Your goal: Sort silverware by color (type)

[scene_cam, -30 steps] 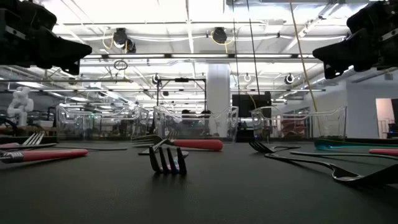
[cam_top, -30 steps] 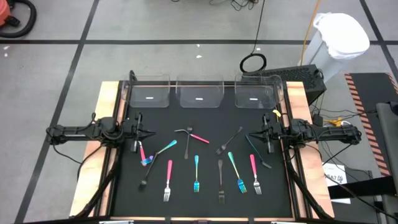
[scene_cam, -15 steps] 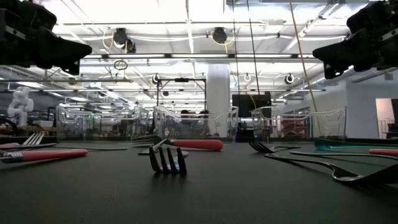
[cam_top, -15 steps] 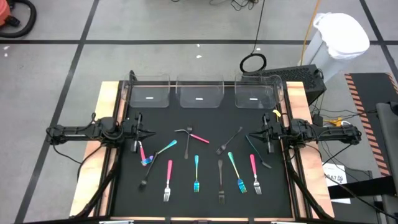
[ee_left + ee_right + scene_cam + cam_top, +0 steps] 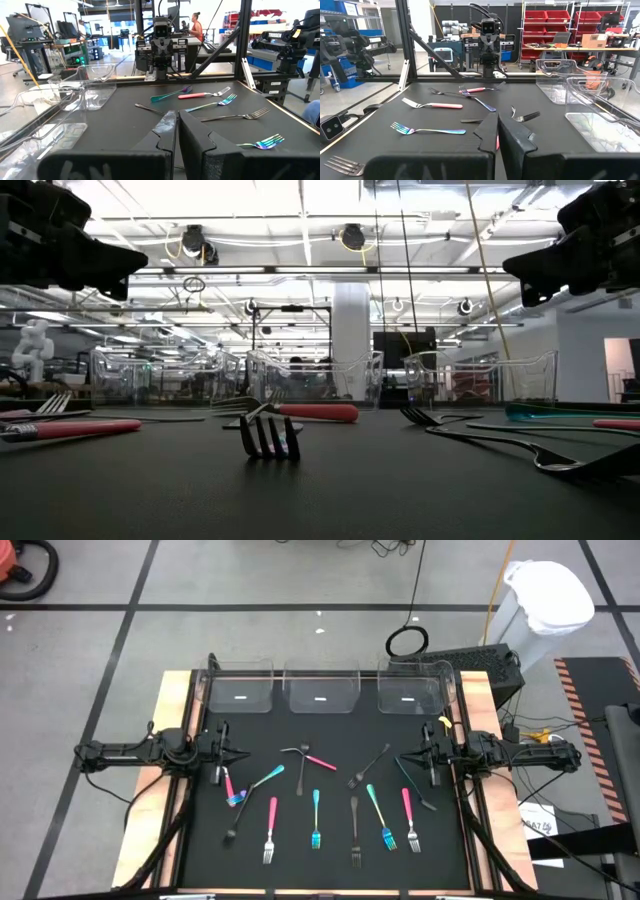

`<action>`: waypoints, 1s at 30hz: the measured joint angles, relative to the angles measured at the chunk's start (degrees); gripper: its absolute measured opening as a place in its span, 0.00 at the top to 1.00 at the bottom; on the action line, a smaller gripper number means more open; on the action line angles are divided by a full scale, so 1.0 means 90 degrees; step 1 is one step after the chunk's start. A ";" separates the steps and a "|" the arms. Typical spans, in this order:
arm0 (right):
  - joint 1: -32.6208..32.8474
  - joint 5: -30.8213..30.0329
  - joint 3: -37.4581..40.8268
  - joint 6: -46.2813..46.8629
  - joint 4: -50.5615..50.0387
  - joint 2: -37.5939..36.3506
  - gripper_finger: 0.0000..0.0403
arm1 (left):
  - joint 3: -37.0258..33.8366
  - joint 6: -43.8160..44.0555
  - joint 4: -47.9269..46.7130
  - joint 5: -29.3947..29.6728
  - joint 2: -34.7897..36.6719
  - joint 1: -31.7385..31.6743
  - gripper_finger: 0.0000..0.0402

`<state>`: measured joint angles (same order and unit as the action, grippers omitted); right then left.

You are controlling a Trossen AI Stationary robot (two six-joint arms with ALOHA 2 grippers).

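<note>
The silverware (image 5: 320,802) lies scattered flat across the black mat of the desk (image 5: 180,690), none of it in a bin: a pink-handled fork (image 5: 270,830) near the front left, a teal-handled fork (image 5: 316,818) at the middle front, an all-black fork (image 5: 354,830) just right of it, then another teal fork (image 5: 379,816) and a pink fork (image 5: 409,818) toward the right. Farther back a pink-handled piece (image 5: 308,757) lies near the middle, with a black one (image 5: 370,768) to its right. Three clear plastic bins (image 5: 322,688) stand in a row along the far edge. The left pincer (image 5: 243,755) hangs over the left side of the mat, its fingers pressed together on nothing. The right pincer (image 5: 401,759) hangs over the right side, likewise closed and empty, facing the left one across the cutlery.
</note>
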<state>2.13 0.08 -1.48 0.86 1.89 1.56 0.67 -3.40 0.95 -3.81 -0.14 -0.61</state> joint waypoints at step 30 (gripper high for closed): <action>-0.0002 -0.0148 -0.0002 -0.0669 0.0016 0.0002 0.97 | 0.0000 0.0000 -0.0002 0.0000 0.0000 -0.0002 0.94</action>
<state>2.11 -1.26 -1.50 -5.15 2.04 1.58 0.67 -3.40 0.93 -3.81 -0.14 -0.62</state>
